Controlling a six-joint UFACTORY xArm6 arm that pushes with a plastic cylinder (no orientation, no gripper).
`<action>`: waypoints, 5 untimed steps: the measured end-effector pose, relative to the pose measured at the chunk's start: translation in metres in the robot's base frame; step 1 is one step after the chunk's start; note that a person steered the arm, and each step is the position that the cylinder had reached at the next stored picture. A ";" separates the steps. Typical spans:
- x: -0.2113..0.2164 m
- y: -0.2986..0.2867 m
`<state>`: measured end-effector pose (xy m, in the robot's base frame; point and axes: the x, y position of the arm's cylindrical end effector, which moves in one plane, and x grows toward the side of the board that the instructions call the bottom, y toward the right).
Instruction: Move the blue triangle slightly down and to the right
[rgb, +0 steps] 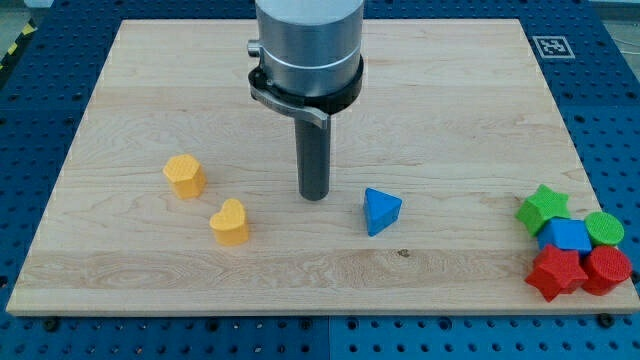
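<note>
The blue triangle (381, 211) lies on the wooden board (450, 110), a little right of the middle and toward the view's bottom. My tip (314, 196) rests on the board to the left of the blue triangle and slightly above it, with a small gap between them. The rod hangs straight down from the grey arm at the view's top.
A yellow hexagon-like block (185, 176) and a yellow heart-like block (230, 222) lie left of my tip. At the board's bottom right corner is a cluster: a green star (543, 208), a green round block (605, 228), a blue block (567, 236), a red star (555, 272) and a red block (607, 268).
</note>
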<state>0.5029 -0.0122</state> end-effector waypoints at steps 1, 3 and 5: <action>0.008 0.000; 0.018 0.005; 0.048 0.038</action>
<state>0.5511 0.0259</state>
